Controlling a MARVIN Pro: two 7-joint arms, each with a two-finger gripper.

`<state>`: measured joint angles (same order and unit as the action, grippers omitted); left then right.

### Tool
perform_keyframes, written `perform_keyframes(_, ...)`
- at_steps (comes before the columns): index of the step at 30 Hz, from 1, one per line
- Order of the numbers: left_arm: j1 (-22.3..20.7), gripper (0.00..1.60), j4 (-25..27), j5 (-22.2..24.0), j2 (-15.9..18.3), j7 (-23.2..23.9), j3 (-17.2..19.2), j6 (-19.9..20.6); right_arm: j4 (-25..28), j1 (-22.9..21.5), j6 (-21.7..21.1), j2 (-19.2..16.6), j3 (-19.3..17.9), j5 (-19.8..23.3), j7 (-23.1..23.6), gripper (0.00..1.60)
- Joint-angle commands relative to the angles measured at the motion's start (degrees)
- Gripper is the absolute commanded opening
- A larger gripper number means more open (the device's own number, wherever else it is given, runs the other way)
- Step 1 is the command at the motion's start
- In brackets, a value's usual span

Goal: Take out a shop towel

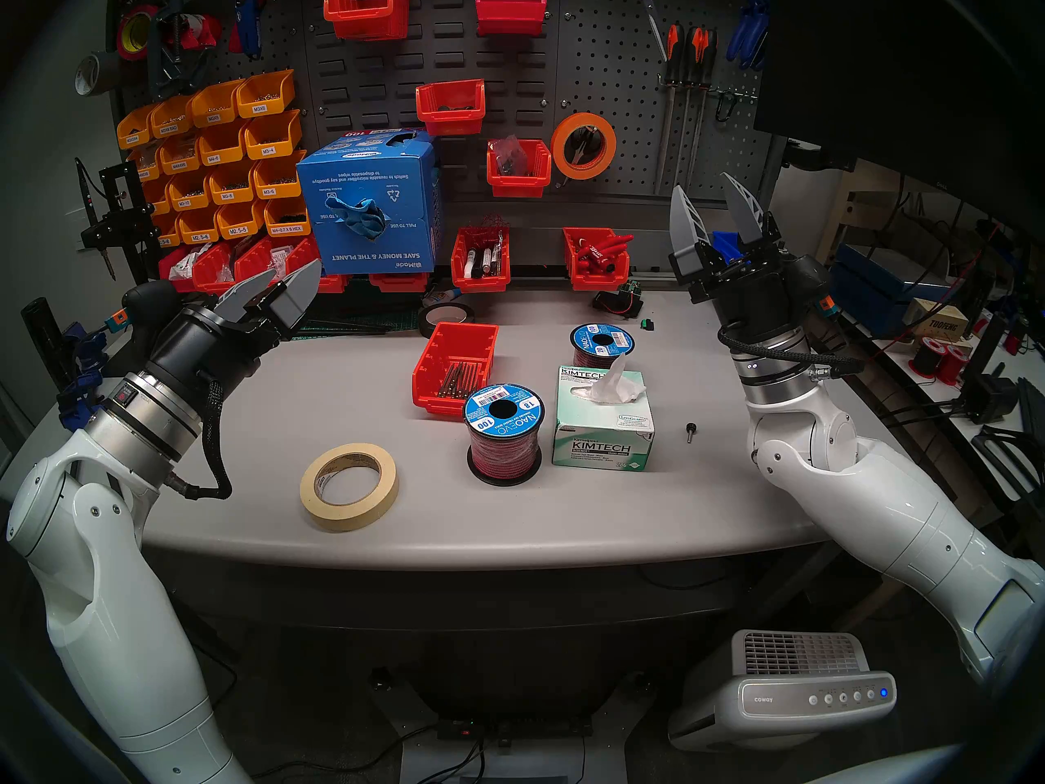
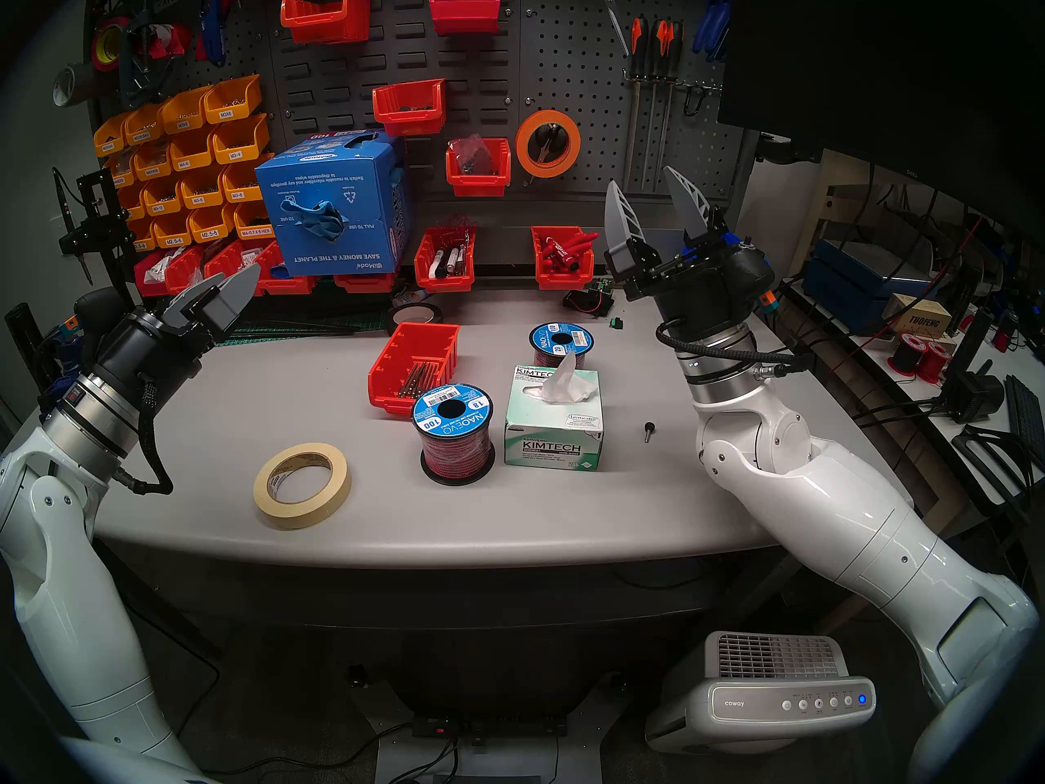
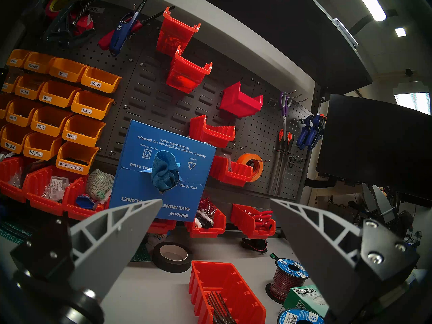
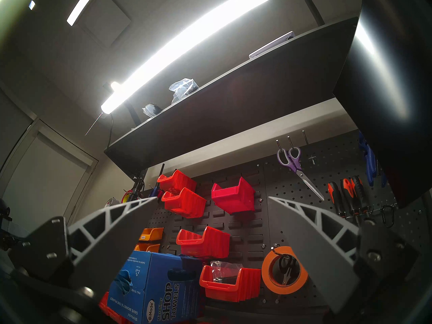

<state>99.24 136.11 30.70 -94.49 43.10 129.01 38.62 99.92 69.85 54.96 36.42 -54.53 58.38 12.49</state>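
Observation:
A blue carton (image 1: 370, 206) sits upside down against the pegboard, above the red bins. The bright-blue shop towel (image 1: 359, 214) pokes crumpled out of the slot in the carton's front face. It also shows in the left wrist view (image 3: 164, 171) and, partly, in the right wrist view (image 4: 125, 279). My left gripper (image 1: 297, 271) is open and empty. It is below and to the left of the carton, pointing at it, with a gap between them. My right gripper (image 1: 703, 182) is open and empty. It is raised at the far right and points up at the pegboard.
On the table stand a green-and-white Kimtech box (image 1: 602, 426) with white tissue, two wire spools (image 1: 503, 432) (image 1: 600, 341), a red bin (image 1: 455, 364), a masking tape roll (image 1: 349, 486), a black tape roll (image 1: 447, 316) and a small knob (image 1: 690, 431). A dark monitor (image 1: 905, 59) hangs at the upper right.

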Motion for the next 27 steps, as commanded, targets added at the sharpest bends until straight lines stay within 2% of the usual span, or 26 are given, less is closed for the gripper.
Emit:
perform_keyframes(1,-2.23,1.60,0.98,0.52,0.05,-1.60,0.42,-5.66,2.87,-0.89,-4.16,-0.82,-1.61,1.71,-4.86,1.60)
perform_keyframes(2,-2.70,1.60,0.16,-0.78,0.03,-2.31,0.03,-8.32,3.60,-1.01,-5.41,-0.47,-1.49,2.21,-6.34,1.60)
perform_keyframes(3,-3.42,1.60,-0.45,-1.62,0.24,-2.21,0.11,-8.22,4.88,-0.90,-6.98,0.29,-1.21,3.94,-8.00,1.60)
perform_keyframes(5,-3.80,1.60,-0.96,-1.94,0.32,-2.16,0.08,-8.22,5.43,-0.97,-8.19,0.67,-1.03,4.37,-8.41,1.60)
perform_keyframes(6,-3.91,1.60,-1.67,-2.51,0.28,-2.30,-0.29,-10.42,6.21,-1.26,-9.83,0.48,-0.31,3.21,-9.45,1.60)
perform_keyframes(7,-4.33,1.60,-1.94,-2.93,0.36,-2.20,-0.26,-10.15,6.85,-1.22,-10.23,1.16,0.12,3.80,-10.20,1.60)
perform_keyframes(12,-3.79,1.60,-3.55,-5.70,0.81,-1.90,-1.75,-15.67,12.15,-0.81,-16.27,2.09,2.91,4.50,-14.03,1.60)
perform_keyframes(14,-3.38,1.60,-3.50,-6.21,0.79,-1.79,-2.19,-16.14,11.77,-1.54,-16.46,3.04,3.91,3.82,-13.04,1.60)
perform_keyframes(15,-3.05,1.60,-3.60,-6.67,0.84,-1.44,-2.57,-16.99,15.20,-0.50,-17.31,1.63,3.83,3.54,-15.27,1.60)
perform_keyframes(16,-2.80,1.60,-3.60,-6.91,0.80,-1.32,-2.82,-17.29,13.23,-1.36,-16.53,3.01,4.20,3.12,-14.14,1.60)
perform_keyframes(20,-2.22,1.60,-4.07,-7.87,1.30,0.15,-3.62,-19.17,17.09,-0.68,-17.38,1.44,4.17,2.01,-16.52,1.60)
perform_keyframes(21,-2.23,1.60,-4.34,-8.13,1.74,0.72,-3.78,-19.65,16.81,-0.91,-17.23,1.84,4.38,1.23,-16.48,1.60)
perform_keyframes(23,-2.63,1.60,-5.30,-8.82,2.89,1.59,-4.10,-20.46,20.08,0.24,-17.96,0.80,4.35,0.84,-18.36,1.60)
perform_keyframes(24,-3.00,1.60,-5.90,-9.19,3.36,1.86,-4.22,-20.93,18.72,-0.25,-17.15,2.11,4.67,0.09,-17.65,1.60)
perform_keyframes(27,-4.77,1.60,-8.18,-12.00,5.83,1.14,-4.90,-20.27,22.21,0.73,-18.61,1.66,5.43,-1.58,-20.22,1.60)
